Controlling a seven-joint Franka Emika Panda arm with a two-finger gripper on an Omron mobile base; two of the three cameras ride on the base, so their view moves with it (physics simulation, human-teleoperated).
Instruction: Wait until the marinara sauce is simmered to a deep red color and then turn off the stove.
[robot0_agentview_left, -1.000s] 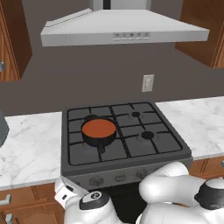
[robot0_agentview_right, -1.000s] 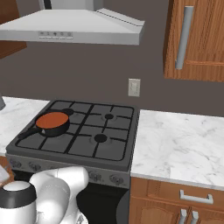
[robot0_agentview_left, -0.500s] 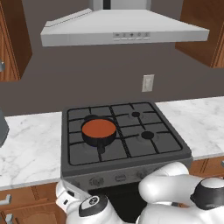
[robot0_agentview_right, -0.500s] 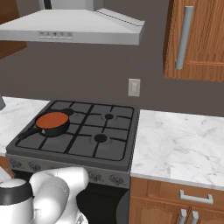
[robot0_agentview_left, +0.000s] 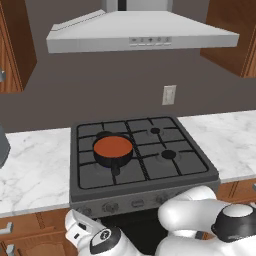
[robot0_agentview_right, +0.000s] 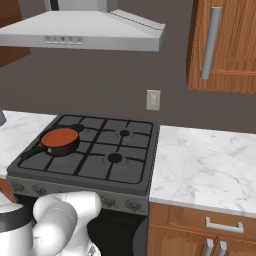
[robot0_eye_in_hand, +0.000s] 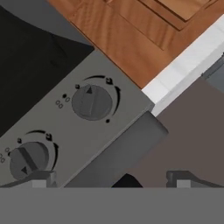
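While the stove (robot0_agentview_left: 142, 165) fills the gap in the marble counter (robot0_agentview_right: 205, 165) under the hood (robot0_agentview_left: 145, 32), the arm is folded low before it, presumably so the hand can reach the front panel. A small black pan (robot0_agentview_left: 114, 155) sits on the front left burner, its short handle pointing toward the front; the sauce (robot0_agentview_left: 113, 147) in it reads orange-red (not yet deep red, by my judgement), so waiting seems right. In the hand view the gripper (robot0_eye_in_hand: 109, 179) stands wide open and empty, just short of two knobs (robot0_eye_in_hand: 91, 102), likely staged to turn one. Small marks ring each knob, but no writing can be read.
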